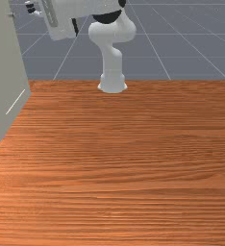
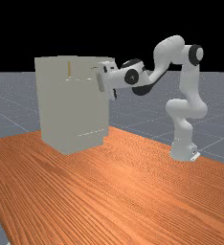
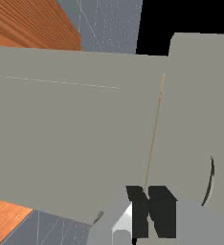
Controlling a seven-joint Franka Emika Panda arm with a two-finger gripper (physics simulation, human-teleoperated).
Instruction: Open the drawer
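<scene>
In the front view the gripper (image 1: 31,6) is at the top left, just right of the grey cabinet (image 1: 6,72). The far view has the gripper (image 2: 97,68) at the upper right part of the cabinet (image 2: 73,110), fingers pointing at it. From the wrist view, the two dark fingers of the gripper (image 3: 148,206) stand together, shut, with no object seen between them. A thin curved handle (image 3: 210,182) lies off to one side of the fingers, on the cabinet part (image 3: 195,105) beyond a narrow tan seam. Contact with the cabinet cannot be told.
The wooden table (image 1: 133,158) stretches below the arm, whose base stands at its back edge in the front view. A second small dark piece (image 3: 98,217) shows on the cabinet close to its lower edge. The cabinet stands on the table (image 2: 123,191) at the far view's left.
</scene>
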